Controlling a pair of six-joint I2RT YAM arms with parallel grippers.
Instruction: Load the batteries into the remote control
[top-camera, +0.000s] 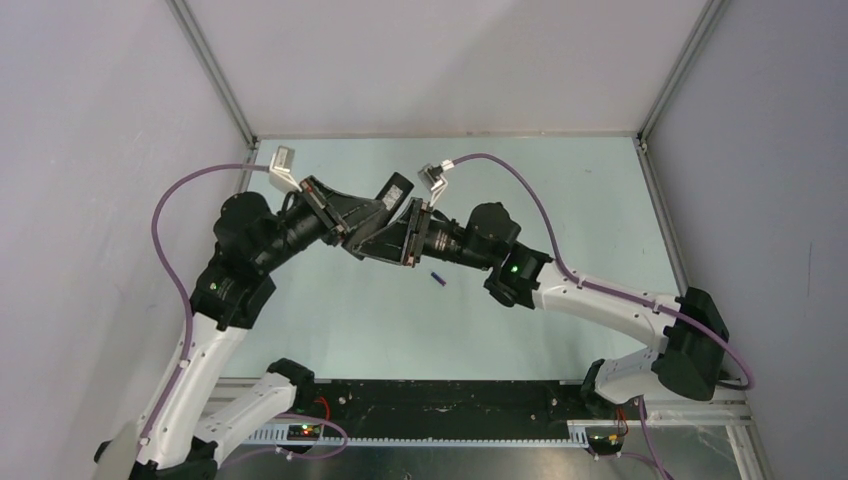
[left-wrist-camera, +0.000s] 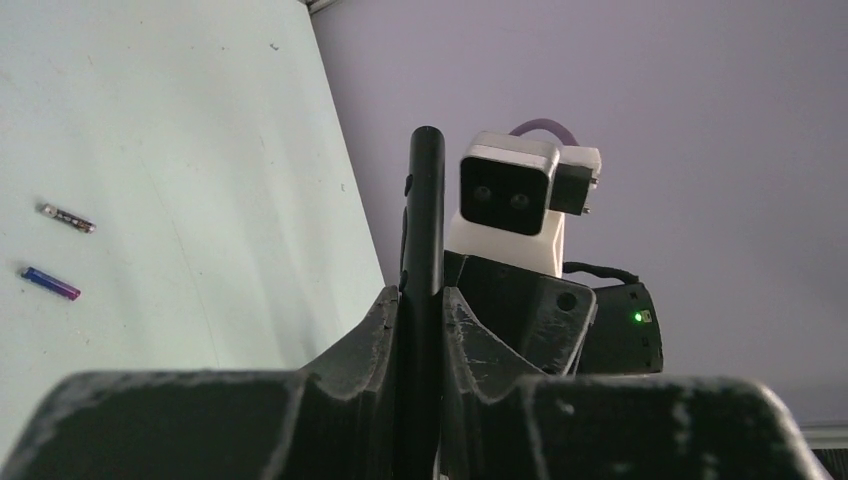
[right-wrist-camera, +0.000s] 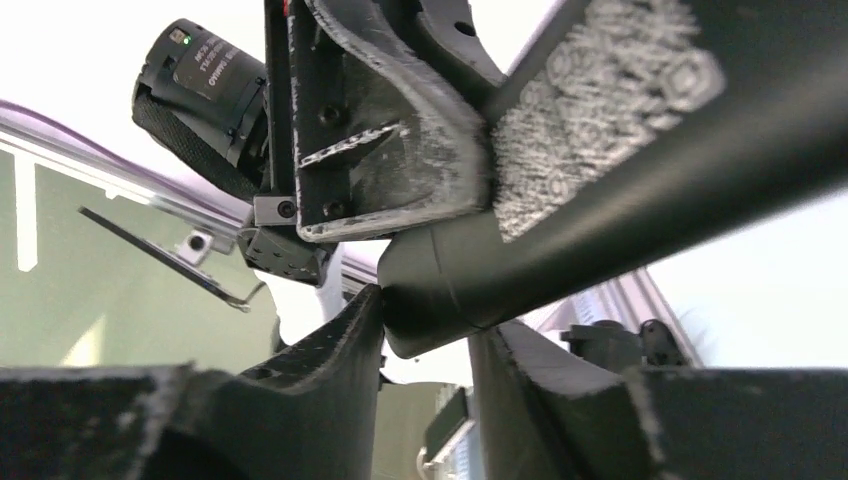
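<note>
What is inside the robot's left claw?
The remote control, pinched edge-on in the left gripper. Its lower end is hidden between the fingers.

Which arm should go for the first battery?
Right, probably. The left end effector is shut on the remote, so it's tied up. The right end effector only straddles the remote's end, and the blue battery lies close beside its wrist. It would have to back off first.

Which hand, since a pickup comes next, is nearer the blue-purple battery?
Right. The right hand is just beyond the blue-purple battery; the left hand, clamping the remote control, is farther left.
</note>
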